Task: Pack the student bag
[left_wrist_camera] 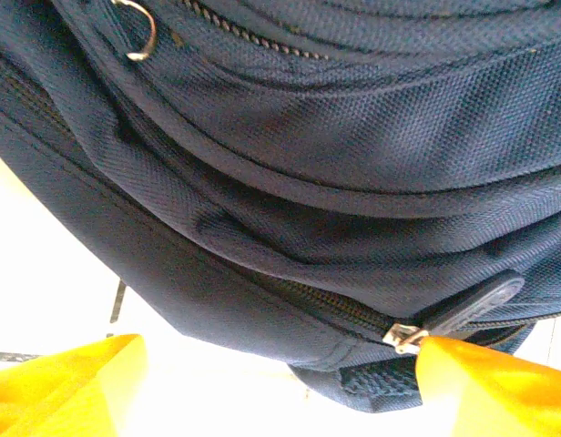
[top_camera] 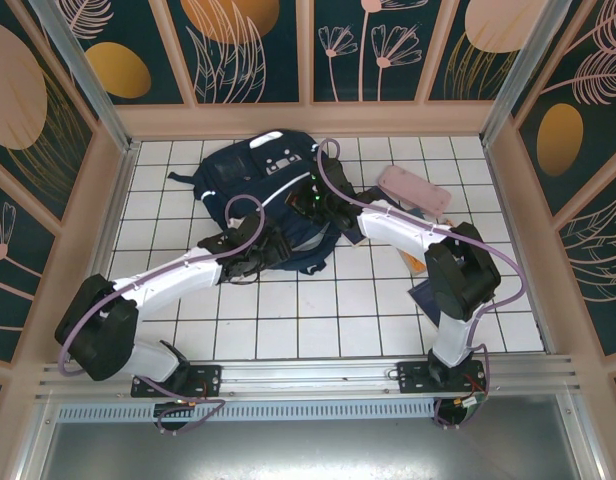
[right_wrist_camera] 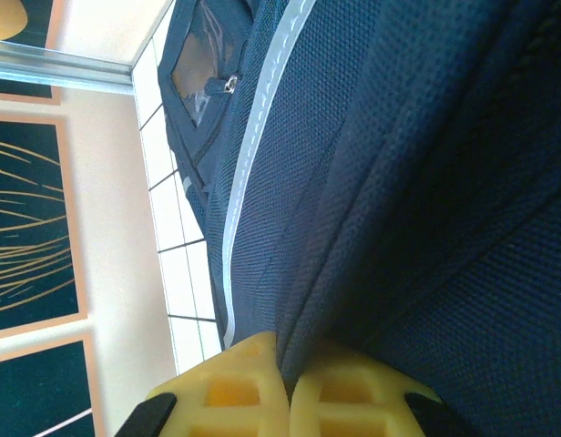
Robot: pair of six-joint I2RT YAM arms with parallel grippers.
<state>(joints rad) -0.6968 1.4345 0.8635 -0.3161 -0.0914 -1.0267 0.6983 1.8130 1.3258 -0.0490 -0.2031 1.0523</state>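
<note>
White tiles [top_camera: 318,320] cover the table, walled by flower-painted panels. On them the navy student bag [top_camera: 250,170] lies flat, directly beneath and ahead of both grippers. The right gripper [right_wrist_camera: 285,382] is over the bag's middle, its yellow fingers [right_wrist_camera: 230,387] pressed together on a fold of the fabric beside a white stripe [right_wrist_camera: 230,228]. The left gripper [top_camera: 254,250] sits at the bag's near edge with its fingers [left_wrist_camera: 66,387] spread wide. The bag's seam lies between and just ahead of them, and a zipper pull [left_wrist_camera: 406,337] is at the tip of the right-hand finger. A pink pencil case [top_camera: 413,190] lies on the tiles to the right of the right gripper.
</note>
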